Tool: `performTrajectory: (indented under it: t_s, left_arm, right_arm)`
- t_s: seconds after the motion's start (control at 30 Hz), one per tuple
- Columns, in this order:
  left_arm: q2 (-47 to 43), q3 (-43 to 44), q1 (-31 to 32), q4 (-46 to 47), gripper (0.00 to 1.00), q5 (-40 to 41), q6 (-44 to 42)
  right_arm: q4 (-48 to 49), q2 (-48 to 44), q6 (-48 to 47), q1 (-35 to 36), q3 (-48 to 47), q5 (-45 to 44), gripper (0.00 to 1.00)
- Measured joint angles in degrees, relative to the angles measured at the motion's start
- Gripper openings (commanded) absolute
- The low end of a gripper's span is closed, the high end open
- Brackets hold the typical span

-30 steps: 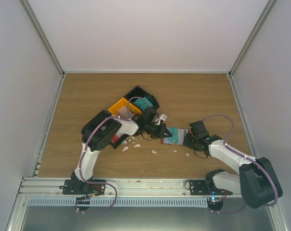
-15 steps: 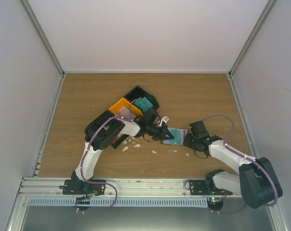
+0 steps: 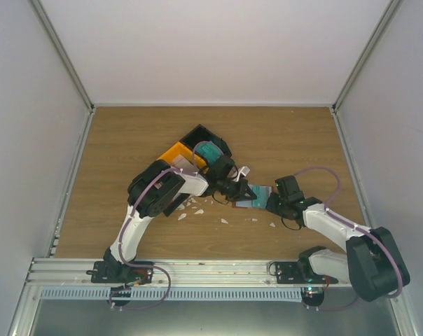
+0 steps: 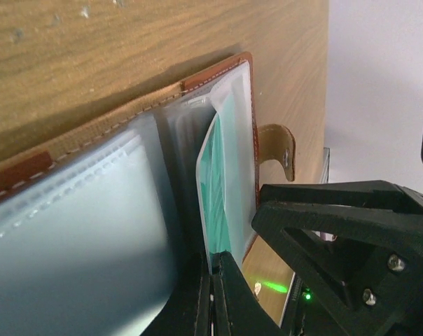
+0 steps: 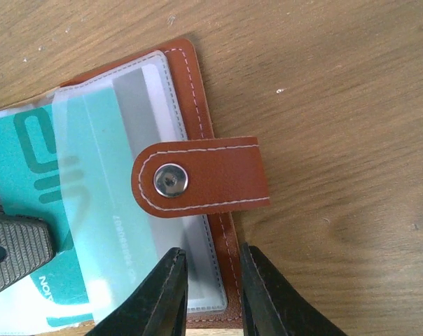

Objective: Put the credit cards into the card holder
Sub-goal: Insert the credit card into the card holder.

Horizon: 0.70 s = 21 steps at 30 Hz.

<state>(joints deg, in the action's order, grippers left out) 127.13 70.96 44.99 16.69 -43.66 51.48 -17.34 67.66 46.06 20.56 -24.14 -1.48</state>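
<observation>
We find the card holder (image 3: 257, 196) lying open on the table (image 3: 127, 140), just right of centre in the top view. Its long axis runs left to right between the two grippers. In the right wrist view its snap strap (image 5: 197, 175) points toward the left of the frame. The right gripper (image 5: 208, 287) is at the holder's lower edge, fingers part open. The left gripper (image 4: 211, 297) is clamped on a teal card (image 4: 215, 182), which we see edge-on. The card's long axis points up-frame and its far end is inside a clear sleeve (image 4: 236, 140). The tray (image 3: 196, 131) lies to the upper left of the holder.
</observation>
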Motion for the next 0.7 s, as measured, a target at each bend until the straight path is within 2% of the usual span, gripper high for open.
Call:
performTrajectory:
  t_s: [0.23, 0.37, 0.7]
  left_arm:
    - [0.70, 1.84, 0.00, -2.14, 0.00, 0.31, 0.15]
    - [1.57, 3.52, 0.24, -2.71, 0.00, 0.33, 0.31]
    - [1.90, 5.03, 0.90, -4.35, 0.00, 1.36, -0.39]
  right_arm:
    - [0.57, 0.00, -0.04, 0.00, 0.15, 0.09, 0.25]
    - [0.74, -0.02, -0.15, -0.02, 0.28, -0.13, 0.13]
    - [0.87, -0.31, 0.07, -0.09, 0.68, -0.26, 0.14]
